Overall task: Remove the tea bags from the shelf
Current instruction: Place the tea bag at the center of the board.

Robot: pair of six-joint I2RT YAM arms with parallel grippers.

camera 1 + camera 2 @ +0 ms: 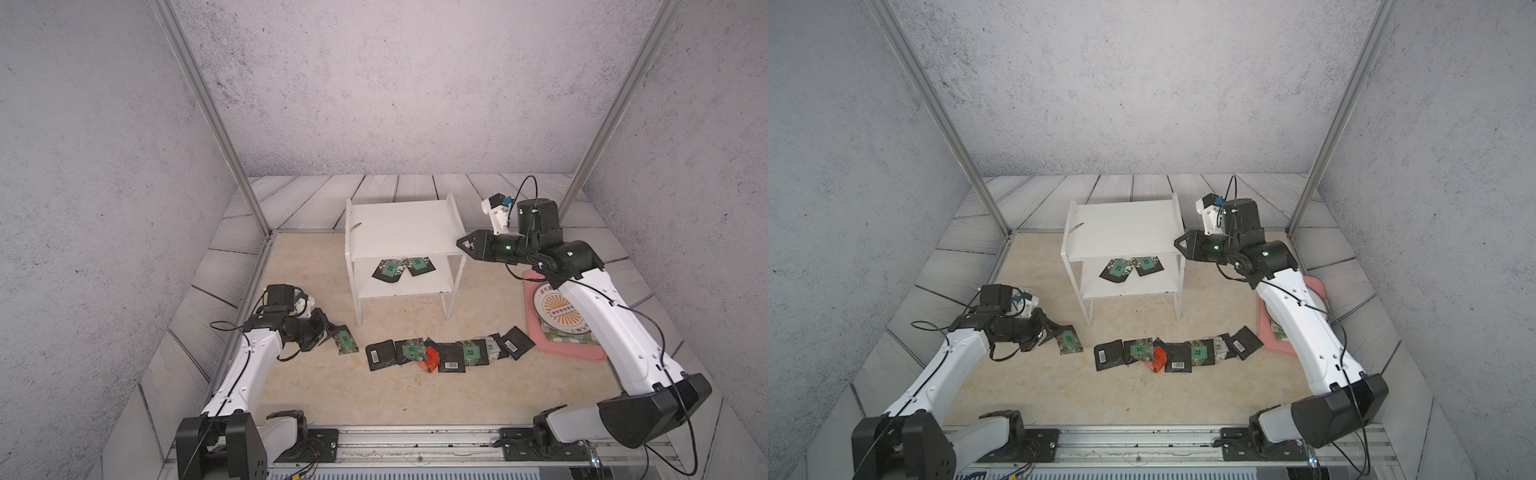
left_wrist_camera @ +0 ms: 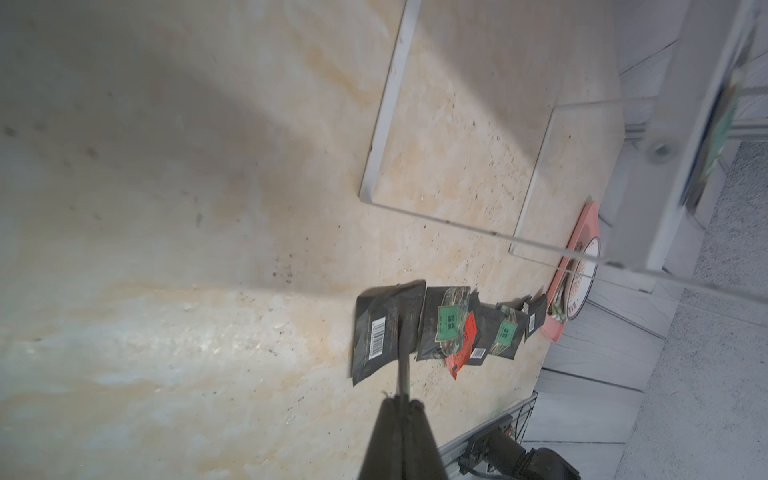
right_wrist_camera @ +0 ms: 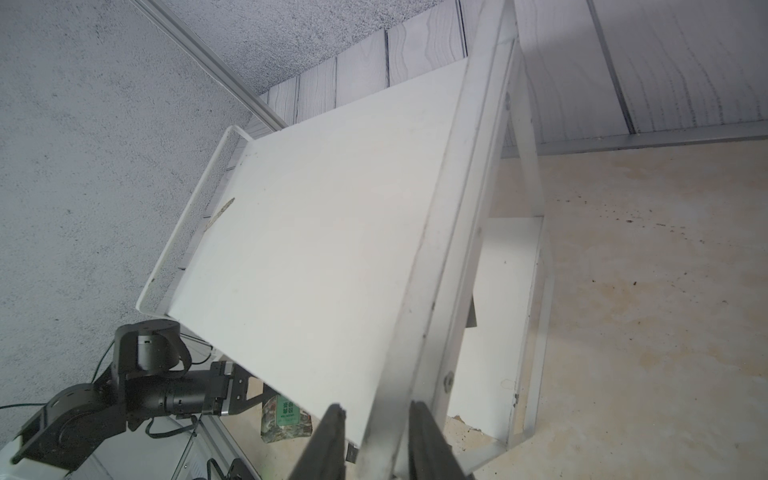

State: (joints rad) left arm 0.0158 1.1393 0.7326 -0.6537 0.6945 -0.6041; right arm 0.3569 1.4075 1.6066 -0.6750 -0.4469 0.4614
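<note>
The left hand (image 1: pixel 332 331) pinches a tea bag (image 1: pixel 345 341) at lower left, due for release onto the surface (image 1: pixel 332 390); the right hand (image 1: pixel 459 244) straddles a side panel of the shelf (image 1: pixel 399 226), grip unclear; two lower-tier bags (image 1: pixel 390 269) remain.

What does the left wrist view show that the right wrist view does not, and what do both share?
Only the left wrist view: the row of tea bags lying on the table, a red-orange sachet among them, and the pink tray with its plate.
Only the right wrist view: the shelf's top board, bare but for a small scrap, with the right gripper straddling its side panel.
Both: the shelf's legs, the table, and the tea bag held by the shut left gripper.
</note>
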